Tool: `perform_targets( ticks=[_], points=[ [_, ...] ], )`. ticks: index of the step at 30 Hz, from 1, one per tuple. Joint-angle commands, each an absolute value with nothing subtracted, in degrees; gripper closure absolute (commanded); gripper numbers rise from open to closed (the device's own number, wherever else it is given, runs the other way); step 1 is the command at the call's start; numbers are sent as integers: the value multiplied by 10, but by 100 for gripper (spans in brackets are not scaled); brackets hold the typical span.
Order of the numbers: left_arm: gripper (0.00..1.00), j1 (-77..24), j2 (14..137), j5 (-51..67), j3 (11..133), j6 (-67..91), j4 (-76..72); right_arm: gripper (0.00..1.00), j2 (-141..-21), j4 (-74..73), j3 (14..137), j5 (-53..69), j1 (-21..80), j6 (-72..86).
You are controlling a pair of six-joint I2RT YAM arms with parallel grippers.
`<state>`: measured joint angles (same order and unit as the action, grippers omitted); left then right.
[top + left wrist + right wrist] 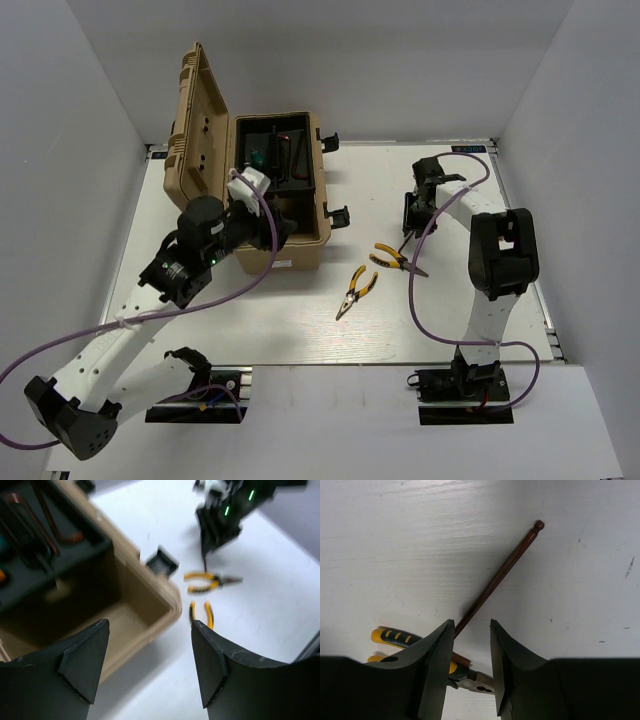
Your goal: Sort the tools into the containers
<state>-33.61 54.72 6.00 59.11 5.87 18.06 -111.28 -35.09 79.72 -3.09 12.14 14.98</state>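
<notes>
The big tan ribbed plastic toolbox sat at about 10 o'clock on the white table, with its lid up. The left claw hung over the deep part of the box, wide open, with nothing in it. The black inner tray held tools, too blurry to count. At 3 o'clock from the box, the right claw hung low, fingers partly apart, squeezing nothing. A thin dark L-shaped metal hex key lay on the table under it, its bend by one yellow-and-black-handled pliers. A second pair lay at 7 o'clock from the first.
</notes>
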Motion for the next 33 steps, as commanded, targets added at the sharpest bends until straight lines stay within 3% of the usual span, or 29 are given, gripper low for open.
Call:
perform_targets(
  ticks=[1, 10, 15, 16, 20, 28, 33],
  points=[
    [23, -339, 528, 70, 546, 51, 218, 59, -1100, -345, 790, -65, 129, 160],
    [23, -345, 454, 70, 498, 62, 272, 60, -1156, -349, 812, -85, 149, 165],
    [23, -345, 413, 76, 474, 62, 300, 68, -1170, -346, 804, -112, 166, 171],
    [23, -345, 398, 76, 469, 68, 300, 70, -1171, -346, 797, -112, 166, 171],
    [23, -345, 376, 70, 462, 68, 307, 100, -1175, -344, 785, -104, 164, 177],
    [23, -345, 370, 76, 449, 68, 307, 100, -1179, -366, 847, -8, 147, 159],
    [23, -345, 370, 94, 444, 62, 301, 100, -1179, -399, 970, 90, 141, 113]
  ],
)
